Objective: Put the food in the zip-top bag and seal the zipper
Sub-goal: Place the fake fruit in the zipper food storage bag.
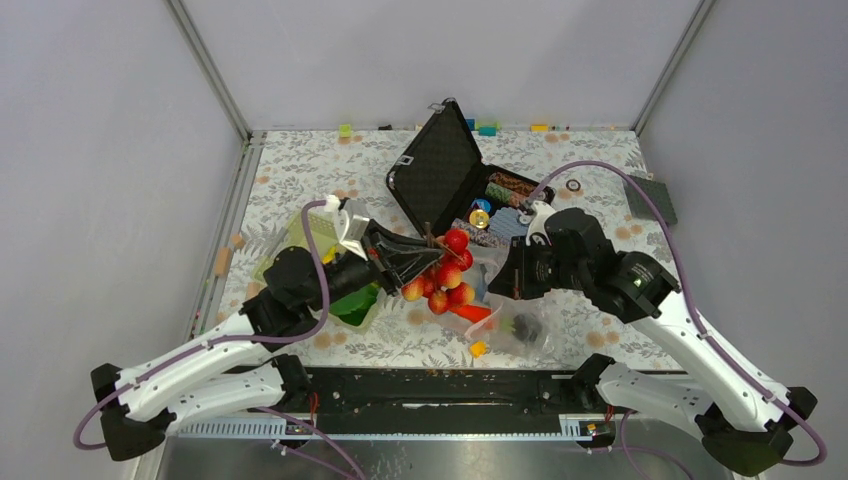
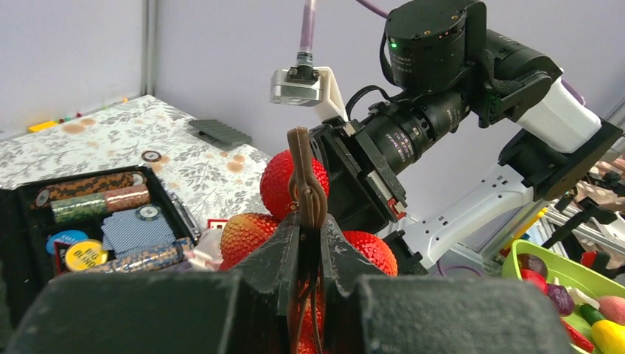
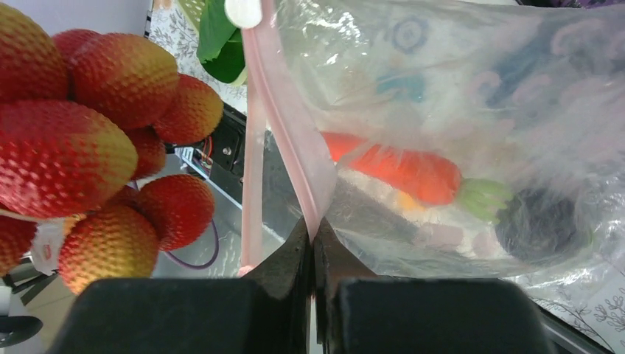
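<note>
Nearest the arm bases: the zip-top bag [image 1: 505,300] lies on the patterned table [image 1: 300,170], in front of the right arm. The bag is clear and floppy. Inside it are an orange carrot [image 3: 402,169] and, just beside the carrot's green top, a dark round fruit [image 3: 542,225].

Right gripper [image 3: 313,236]: jaws closed tight, pinching the zipper [image 3: 291,140], the pale pink strip at the bag's mouth. A second pink strip runs just left of the pinched one, slightly apart from it, so the mouth is parted.

Left gripper [image 2: 308,228]: jaws closed on the brown stem of the berry cluster [image 2: 280,184]. The cluster hangs off the table, outside the bag and just beside its mouth, between the two grippers.

Left side, under the left arm: green basket [image 2: 571,274] holding further toy pieces.

Farther back: black case [image 1: 440,165], lid upright and open, with poker chips [image 1: 510,190] in its tray.

Far edge of the table: small building blocks [image 1: 487,128].
</note>
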`<act>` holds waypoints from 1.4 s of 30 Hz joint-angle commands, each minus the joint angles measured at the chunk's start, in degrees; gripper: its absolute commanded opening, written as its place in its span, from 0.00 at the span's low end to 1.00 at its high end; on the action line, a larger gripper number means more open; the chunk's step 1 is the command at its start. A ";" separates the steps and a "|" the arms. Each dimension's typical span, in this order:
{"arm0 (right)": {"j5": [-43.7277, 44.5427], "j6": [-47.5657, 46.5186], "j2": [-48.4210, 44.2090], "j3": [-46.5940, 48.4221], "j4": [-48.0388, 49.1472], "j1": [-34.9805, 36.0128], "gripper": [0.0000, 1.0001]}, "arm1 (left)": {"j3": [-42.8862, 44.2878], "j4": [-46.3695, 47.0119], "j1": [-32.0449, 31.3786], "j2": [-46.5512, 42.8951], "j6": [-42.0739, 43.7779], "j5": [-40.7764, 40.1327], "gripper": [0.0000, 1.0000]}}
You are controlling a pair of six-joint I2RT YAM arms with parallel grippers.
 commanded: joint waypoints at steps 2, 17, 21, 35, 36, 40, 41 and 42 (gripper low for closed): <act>1.32 3.17 -2.17 0.60 2.65 0.24 0.00 | 0.11 14.59 -2.16 1.93 -2.58 1.47 0.00; 1.95 8.25 -6.48 -1.81 7.78 -0.24 0.00 | -3.73 22.51 -2.64 6.58 -13.66 6.69 0.00; 1.92 8.85 -7.86 -2.41 8.50 -0.40 0.00 | -5.02 22.14 -2.70 8.40 -13.84 3.14 0.00; -1.68 9.92 -8.50 -3.62 10.44 -0.40 0.00 | -4.77 15.95 -3.81 11.43 -7.55 -7.93 0.00; -1.46 9.84 -8.70 -3.62 10.44 -0.39 0.00 | -4.67 14.33 -3.74 10.97 -5.81 -7.10 0.00; -1.70 9.95 -9.60 -4.23 12.11 -0.38 0.00 | -5.63 10.84 -3.86 9.95 -2.25 -4.57 0.00; -2.18 10.11 -9.78 -4.50 12.89 -0.40 0.00 | -6.11 11.24 -3.84 10.08 -1.98 -3.84 0.00; -2.62 10.24 -9.97 -4.65 13.50 -0.34 0.00 | -6.30 11.26 -3.87 10.34 -1.82 -3.69 0.00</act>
